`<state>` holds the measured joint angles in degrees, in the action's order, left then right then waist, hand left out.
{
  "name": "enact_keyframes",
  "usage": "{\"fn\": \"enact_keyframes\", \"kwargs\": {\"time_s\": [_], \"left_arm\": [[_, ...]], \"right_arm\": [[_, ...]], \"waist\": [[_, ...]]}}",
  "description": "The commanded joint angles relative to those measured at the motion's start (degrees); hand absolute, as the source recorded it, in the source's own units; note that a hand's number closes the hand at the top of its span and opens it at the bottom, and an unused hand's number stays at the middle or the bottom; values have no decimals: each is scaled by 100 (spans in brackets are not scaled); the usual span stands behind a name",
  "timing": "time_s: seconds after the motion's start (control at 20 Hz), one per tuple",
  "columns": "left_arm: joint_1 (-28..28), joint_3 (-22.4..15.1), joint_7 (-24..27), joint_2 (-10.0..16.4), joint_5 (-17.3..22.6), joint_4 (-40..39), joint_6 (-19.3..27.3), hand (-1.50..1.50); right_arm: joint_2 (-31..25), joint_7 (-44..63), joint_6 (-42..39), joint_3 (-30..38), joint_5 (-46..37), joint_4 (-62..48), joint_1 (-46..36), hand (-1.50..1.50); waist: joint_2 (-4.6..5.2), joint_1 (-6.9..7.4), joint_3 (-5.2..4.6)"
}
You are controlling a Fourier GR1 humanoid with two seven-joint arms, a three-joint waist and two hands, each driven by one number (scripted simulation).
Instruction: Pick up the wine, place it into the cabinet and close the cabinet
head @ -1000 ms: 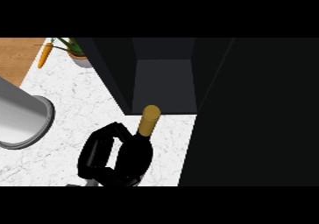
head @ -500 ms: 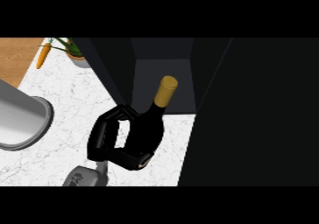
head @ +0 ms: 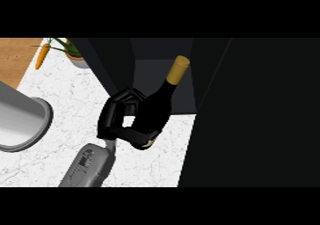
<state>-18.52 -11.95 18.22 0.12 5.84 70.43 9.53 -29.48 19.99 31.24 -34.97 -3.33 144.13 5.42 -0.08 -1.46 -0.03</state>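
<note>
1. At the cabinet's (head: 150,70) open front, the grey recess is where the load has to end up. The broad dark panel (head: 260,114) right of that opening looks like the cabinet's door swung out. It should not be touched until the bottle stands inside.
2. Before the cabinet lies the white marble counter (head: 65,114), and a grey metal vessel (head: 16,118) sits on it well left of the cabinet. I judge the vessel to be off the path, so it needs no detour.
3. Just in front of the cabinet's opening is the left hand (head: 120,116), its fingers and thumb wrapped round the dark body of the wine bottle (head: 157,103). The right hand does not show. The knuckles sit near the cabinet's left wall, so the push inward should drift slightly right of that wall.
4. The wine bottle is tilted. Its neck leans into the cabinet's mouth and its base hangs outside, over the counter. A good placement would carry it deeper, bring it upright, and lower the base flat onto the cabinet floor before the hand opens.
5. The gold cap (head: 180,67) is the leading point inside the cabinet. It is the part to watch against the back wall.
</note>
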Motion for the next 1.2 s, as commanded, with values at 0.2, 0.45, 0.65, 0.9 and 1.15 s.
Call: {"fn": "enact_keyframes", "kwargs": {"time_s": [0.2, 0.45, 0.65, 0.9, 1.15], "left_arm": [[-1059, -65, 217, -11, 343, -1442, 286, 150], [-1566, 71, 539, -12, 709, -2066, 221, 150], [-2222, -8, 456, -12, 1004, -2578, 380, 150], [-2516, -89, 718, -12, 1361, -3053, 504, 150], [-3032, -388, 745, -12, 1682, -3850, 775, 150]], "right_arm": [[-120, 47, -225, 161, 379, 1037, 398, -150], [-69, -253, -267, 90, 338, 976, 707, -150], [141, -75, -207, 16, 229, 717, 425, -150], [-227, -551, -561, 282, 718, 1134, 1090, -150], [-50, -394, -513, 325, 641, 972, 831, -150]], "waist": [[25, -48, 1], [26, -91, 1], [35, -56, -4], [23, -151, 7], [50, -200, 1]]}}
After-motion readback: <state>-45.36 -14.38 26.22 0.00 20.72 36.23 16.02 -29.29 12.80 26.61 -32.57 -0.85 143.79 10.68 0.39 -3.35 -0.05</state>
